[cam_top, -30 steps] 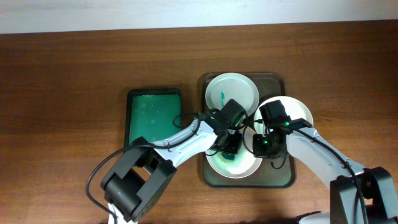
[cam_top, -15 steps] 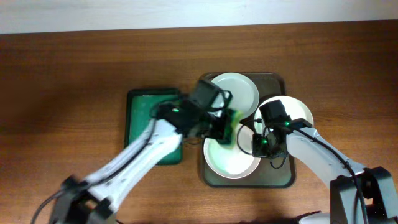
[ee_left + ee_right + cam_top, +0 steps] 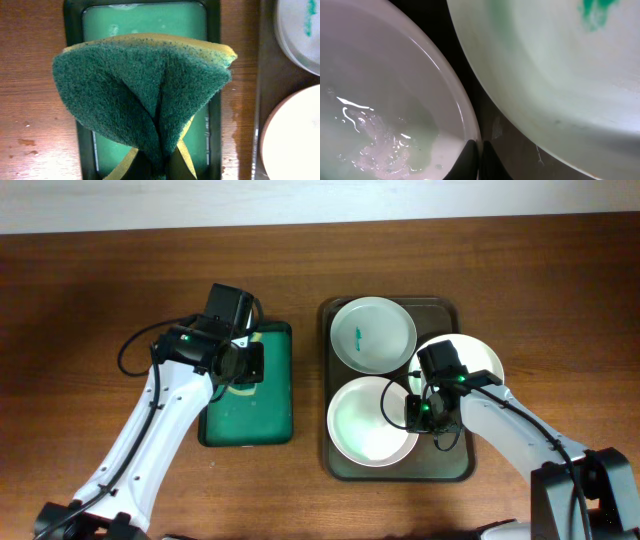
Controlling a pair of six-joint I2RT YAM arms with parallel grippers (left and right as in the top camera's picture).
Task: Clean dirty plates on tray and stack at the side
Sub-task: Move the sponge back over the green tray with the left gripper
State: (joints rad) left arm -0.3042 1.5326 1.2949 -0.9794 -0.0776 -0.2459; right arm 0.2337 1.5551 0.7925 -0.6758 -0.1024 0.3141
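Note:
Three white plates lie on the dark tray (image 3: 455, 465). The far plate (image 3: 380, 325) bears a teal smear. The near plate (image 3: 365, 425) is wet and bears no smear; it also shows in the right wrist view (image 3: 380, 100). The right plate (image 3: 480, 360) lies partly under my right arm and shows a green smear in the right wrist view (image 3: 560, 65). My right gripper (image 3: 480, 150) is shut on the near plate's rim. My left gripper (image 3: 240, 365) is shut on a folded green sponge (image 3: 145, 85) and holds it above the green tray (image 3: 250, 415).
The green tray (image 3: 145, 20) lies left of the dark tray on the wooden table (image 3: 100, 300). A strip of bare wood runs between the two trays. The table's far edge meets a pale wall.
My left arm has carried the sponge off the near plate, leftward past the far plate, to above the green tray. The near plate's green smear is gone. The right gripper has not moved.

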